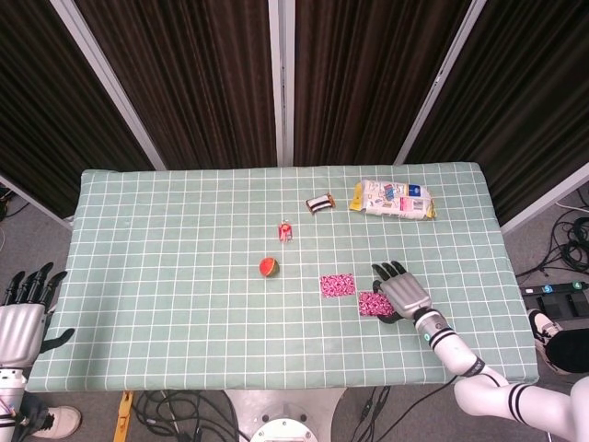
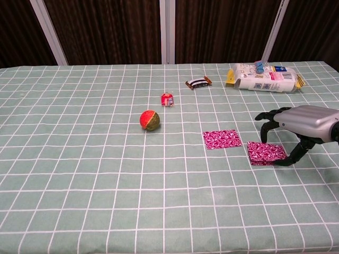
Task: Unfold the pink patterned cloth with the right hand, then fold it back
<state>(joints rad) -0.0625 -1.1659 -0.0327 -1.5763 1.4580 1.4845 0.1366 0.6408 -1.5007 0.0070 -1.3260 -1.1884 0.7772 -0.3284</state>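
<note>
Two pink patterned cloths lie on the green checked table. The right one lies almost flat and folded beneath my right hand. That hand arches over it with fingers spread, fingertips at the cloth's far edge and the thumb at its right corner. The top layer is still slightly lifted. The second pink cloth lies flat just to the left, untouched. My left hand hangs off the table's left side, fingers extended and empty.
A red and green ball sits left of the cloths. Behind it stands a small red item. A dark wrapped snack and a white packet lie near the table's far edge.
</note>
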